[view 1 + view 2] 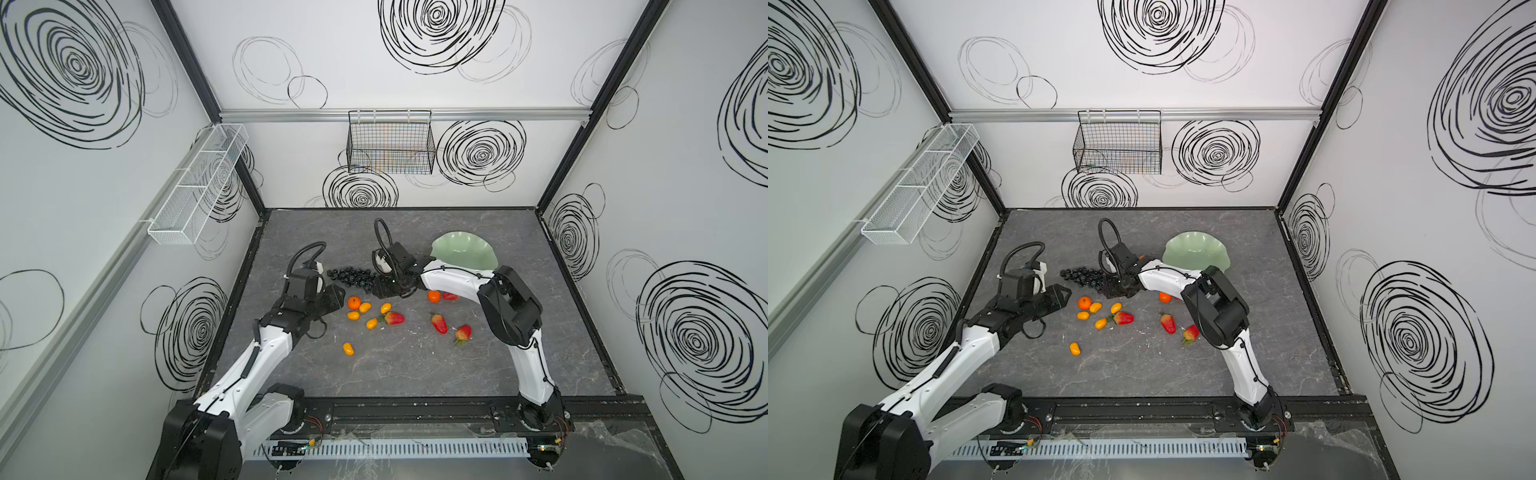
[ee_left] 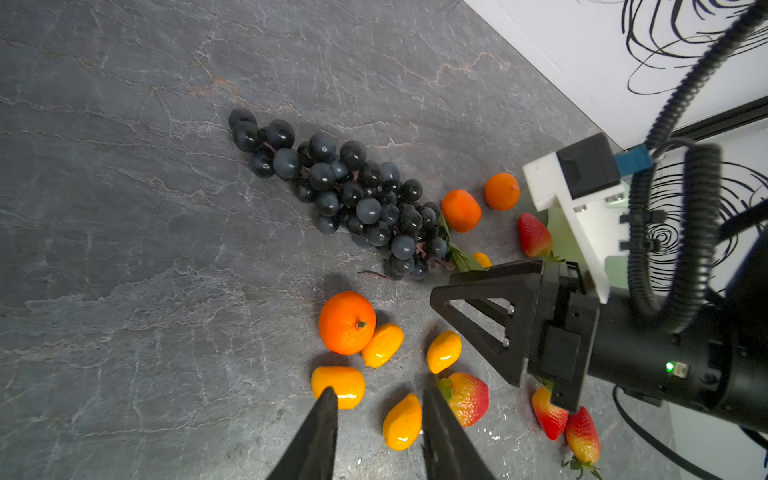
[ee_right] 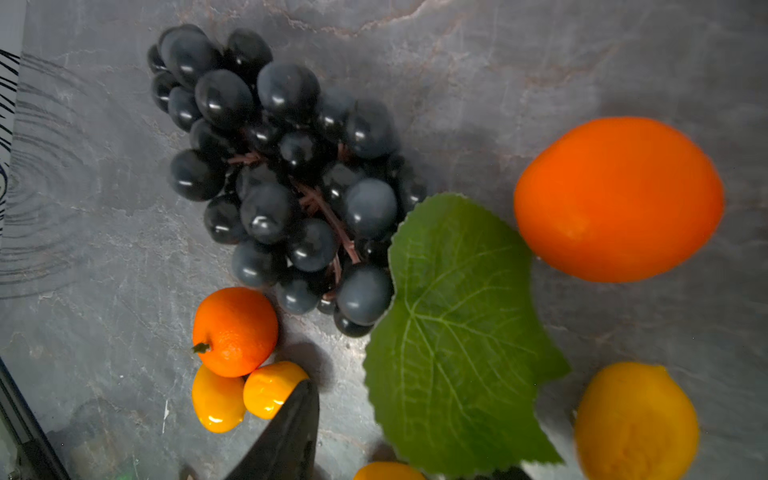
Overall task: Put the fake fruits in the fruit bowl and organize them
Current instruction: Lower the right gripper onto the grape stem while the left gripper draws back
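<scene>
The fake fruits lie loose on the grey table. A dark grape bunch stretches between both grippers, its green leaf covering one right finger. Two tangerines, several yellow kumquats and several strawberries are scattered in front of it. My left gripper is open, and a kumquat shows below between its fingers. My right gripper stands open at the bunch's leaf end. The pale green fruit bowl sits behind the right arm with no fruit showing in it.
A black wire basket hangs on the back wall and a white mesh tray on the left wall. The right arm's elbow rises beside the bowl and over one strawberry. A lone kumquat lies nearer the front.
</scene>
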You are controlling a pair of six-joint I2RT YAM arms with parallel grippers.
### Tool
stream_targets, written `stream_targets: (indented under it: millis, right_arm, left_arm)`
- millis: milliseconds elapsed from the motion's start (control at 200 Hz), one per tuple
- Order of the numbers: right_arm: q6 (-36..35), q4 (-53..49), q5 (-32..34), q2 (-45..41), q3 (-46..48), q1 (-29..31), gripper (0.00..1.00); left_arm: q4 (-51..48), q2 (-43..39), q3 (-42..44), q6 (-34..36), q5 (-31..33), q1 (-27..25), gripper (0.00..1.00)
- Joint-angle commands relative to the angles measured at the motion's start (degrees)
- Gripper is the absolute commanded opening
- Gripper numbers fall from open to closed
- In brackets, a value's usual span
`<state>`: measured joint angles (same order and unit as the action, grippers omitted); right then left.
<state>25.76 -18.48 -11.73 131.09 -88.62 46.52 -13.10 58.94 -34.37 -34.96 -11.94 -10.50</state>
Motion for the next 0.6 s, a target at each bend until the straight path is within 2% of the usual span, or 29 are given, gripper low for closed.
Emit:
stream_targets:
  millis: [0,595]
  right_arm:
    - [1.02,3.27,1.04,1.79,-2.13,-0.64,0.51]
    - [0.13,11.6,-4.32,2.86,-2.26,-2.26,0.47]
  left_arm:
    - [2.16,0.21,0.33,-0.16,-0.45,-0.39,0.38]
    - [1.85,0.42,0.34,0.07,-0.1,-1.05,0.38]
